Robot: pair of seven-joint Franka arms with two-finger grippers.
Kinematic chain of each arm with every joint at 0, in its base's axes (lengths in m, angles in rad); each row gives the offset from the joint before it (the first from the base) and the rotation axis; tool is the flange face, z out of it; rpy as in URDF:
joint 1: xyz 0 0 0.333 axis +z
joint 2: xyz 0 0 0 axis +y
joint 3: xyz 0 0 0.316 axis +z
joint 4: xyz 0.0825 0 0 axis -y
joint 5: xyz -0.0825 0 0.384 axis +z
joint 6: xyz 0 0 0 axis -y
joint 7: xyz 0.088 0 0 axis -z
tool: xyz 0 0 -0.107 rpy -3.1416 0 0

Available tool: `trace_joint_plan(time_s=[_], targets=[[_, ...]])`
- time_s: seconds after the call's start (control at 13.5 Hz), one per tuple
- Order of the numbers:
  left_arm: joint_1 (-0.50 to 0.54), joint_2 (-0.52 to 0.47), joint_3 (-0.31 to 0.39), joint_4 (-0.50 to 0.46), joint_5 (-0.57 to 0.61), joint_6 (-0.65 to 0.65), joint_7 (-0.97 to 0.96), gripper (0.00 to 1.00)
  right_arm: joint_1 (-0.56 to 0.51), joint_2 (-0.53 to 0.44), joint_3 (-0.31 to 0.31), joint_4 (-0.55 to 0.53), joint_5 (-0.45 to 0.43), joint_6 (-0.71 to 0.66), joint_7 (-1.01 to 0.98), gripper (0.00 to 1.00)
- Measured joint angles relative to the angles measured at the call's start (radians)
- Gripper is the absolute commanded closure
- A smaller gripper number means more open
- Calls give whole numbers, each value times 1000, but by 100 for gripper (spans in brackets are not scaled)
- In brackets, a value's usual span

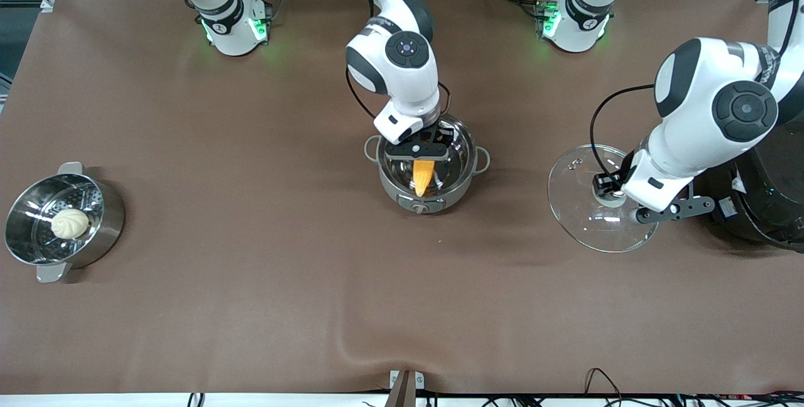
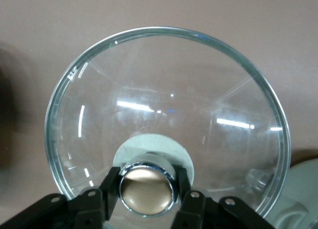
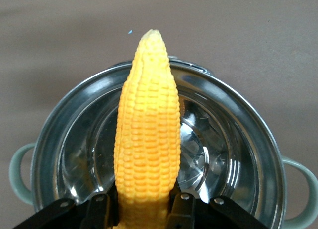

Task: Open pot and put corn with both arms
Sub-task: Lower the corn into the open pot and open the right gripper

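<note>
The grey-bodied pot (image 1: 465, 184) stands open at the table's middle, knob toward the front camera. My right gripper (image 1: 417, 157) is over the pot, shut on the thick end of the yellow-orange corn (image 1: 423, 176); its tip points over the pot's rim nearer the camera. In the right wrist view the corn (image 3: 148, 139) hangs over the shiny pot (image 3: 233, 139), with the right gripper (image 3: 145, 214) clamped on it. My left gripper (image 1: 619, 196) is shut on the knob (image 2: 146, 188) of the glass lid (image 1: 578, 206), held high over the table toward the left arm's end. The left gripper (image 2: 146, 196) shows gripping it.
A plain steel steamer pot (image 1: 103, 218) with a white bun (image 1: 69, 223) stands at the right arm's end. A big black cooker (image 1: 763, 206) sits beside the lid at the left arm's end. The brown cloth has a ridge at the near edge (image 1: 377, 357).
</note>
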Motion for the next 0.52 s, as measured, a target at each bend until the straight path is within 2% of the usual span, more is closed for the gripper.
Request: trace_joint_plan(time_s=[0.07, 0.37, 0.52], targets=[[9, 0, 0, -19, 0, 24, 9, 100, 0, 0, -2, 1, 0, 0, 8, 0], [26, 2, 0, -117, 1, 158, 11, 100, -2, -1, -12, 22, -1, -17, 15, 0], [32, 7, 0, -174, 3, 234, 11, 100, -10, -15, -22, 35, -4, -87, -11, 0]])
